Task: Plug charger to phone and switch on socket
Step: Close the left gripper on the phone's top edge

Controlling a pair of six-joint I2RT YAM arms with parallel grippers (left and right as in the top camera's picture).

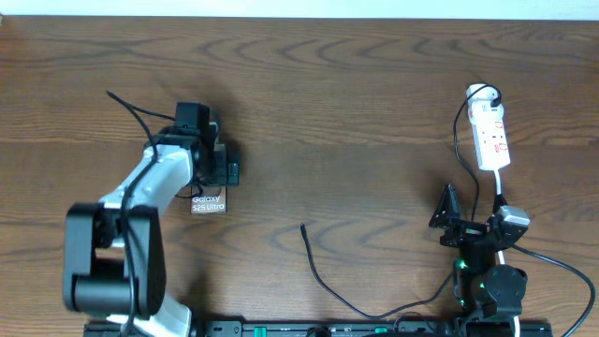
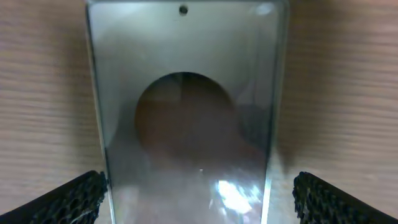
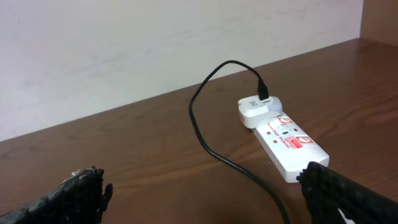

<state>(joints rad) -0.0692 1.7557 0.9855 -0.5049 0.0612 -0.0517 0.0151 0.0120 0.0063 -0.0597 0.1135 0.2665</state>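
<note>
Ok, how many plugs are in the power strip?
1: a white plug at the far end of the power strip, black cable running from it. None looks hidden.

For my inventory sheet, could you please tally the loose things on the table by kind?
Phone: 1
Charger cable: 1
Power strip: 1
Adapter: 1
Total: 4

I count one phone (image 1: 208, 202) at left of centre, one socket (image 1: 491, 139) at the upper right, one white plug (image 1: 481, 94) at its top end, and one charger (image 1: 312, 262) at lower centre. I count two arms, the left arm (image 1: 154, 187) and the right arm (image 1: 496, 281), and one table (image 1: 356, 112).
</note>
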